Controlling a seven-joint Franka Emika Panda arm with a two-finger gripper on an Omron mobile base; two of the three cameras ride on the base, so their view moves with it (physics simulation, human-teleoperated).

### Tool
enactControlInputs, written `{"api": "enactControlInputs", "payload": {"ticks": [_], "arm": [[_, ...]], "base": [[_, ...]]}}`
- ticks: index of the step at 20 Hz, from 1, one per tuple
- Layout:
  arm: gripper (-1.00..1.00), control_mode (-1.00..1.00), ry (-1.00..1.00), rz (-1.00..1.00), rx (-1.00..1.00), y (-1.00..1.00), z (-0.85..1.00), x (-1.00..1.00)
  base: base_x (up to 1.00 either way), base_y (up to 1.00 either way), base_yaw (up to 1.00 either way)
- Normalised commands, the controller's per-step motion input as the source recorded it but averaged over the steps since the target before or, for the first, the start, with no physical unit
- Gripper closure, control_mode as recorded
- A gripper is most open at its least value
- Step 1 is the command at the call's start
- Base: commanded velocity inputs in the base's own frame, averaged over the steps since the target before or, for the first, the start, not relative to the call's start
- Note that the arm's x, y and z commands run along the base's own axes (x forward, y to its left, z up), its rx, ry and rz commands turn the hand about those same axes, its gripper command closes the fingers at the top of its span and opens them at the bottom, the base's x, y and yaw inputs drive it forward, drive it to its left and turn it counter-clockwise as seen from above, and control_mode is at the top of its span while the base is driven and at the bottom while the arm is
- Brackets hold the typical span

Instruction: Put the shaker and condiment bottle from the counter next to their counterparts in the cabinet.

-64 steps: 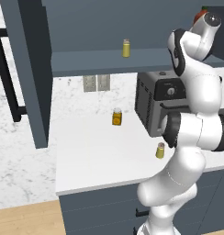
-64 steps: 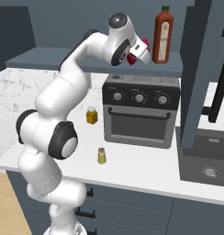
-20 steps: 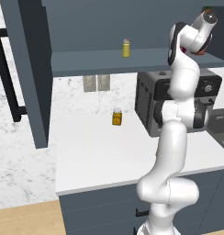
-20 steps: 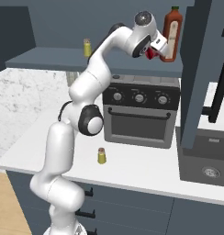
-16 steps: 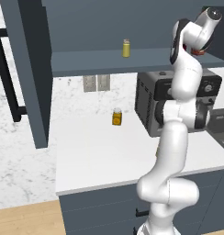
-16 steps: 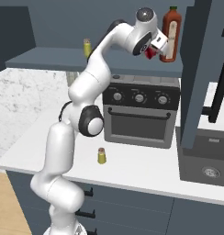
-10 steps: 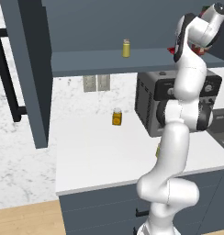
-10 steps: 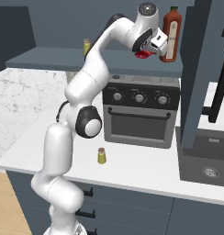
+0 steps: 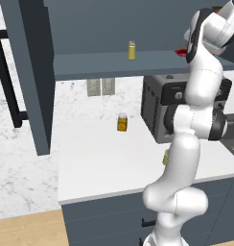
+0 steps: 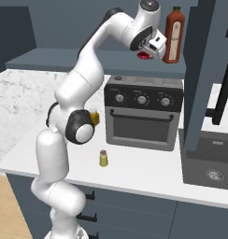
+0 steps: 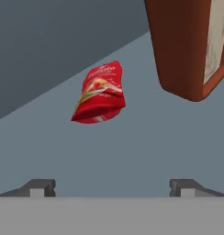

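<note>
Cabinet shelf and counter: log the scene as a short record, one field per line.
gripper: open, up at the shelf, nothing between its fingertips
condiment bottle: lying on the shelf, clear of the gripper
sauce bottle: upright on the shelf beside it
shelf shaker: upright, toward the shelf's other end
shaker: on the counter in front of the oven, not yet moved
jar: on the counter
oven: on the counter under the shelf

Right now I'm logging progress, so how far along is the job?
Done: the condiment bottle lies on the cabinet shelf beside the tall sauce bottle. In hand: nothing; the gripper is open, apart from the bottle. Left: the shaker stands on the counter, not beside the shelf's shaker.
</note>
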Motion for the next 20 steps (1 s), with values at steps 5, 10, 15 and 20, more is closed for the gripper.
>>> {"api": "enactControlInputs", "payload": {"ticks": [5,10,15,20], "arm": [[-1.00,-1.00,0.00,0.02,-0.02,0.40,-0.25,-0.54],[-1.00,-1.00,0.00,0.01,-0.03,0.42,-0.26,-0.63],[-1.00,-1.00,0.00,0.00,-0.03,0.45,-0.25,-0.77],[-1.00,-1.00,0.00,0.00,-0.02,0.43,-0.21,-0.80]], "base": [[0.00,0.00,0.00],[0.00,0.00,0.00],[0.00,0.00,0.00],[0.00,0.00,0.00]]}}
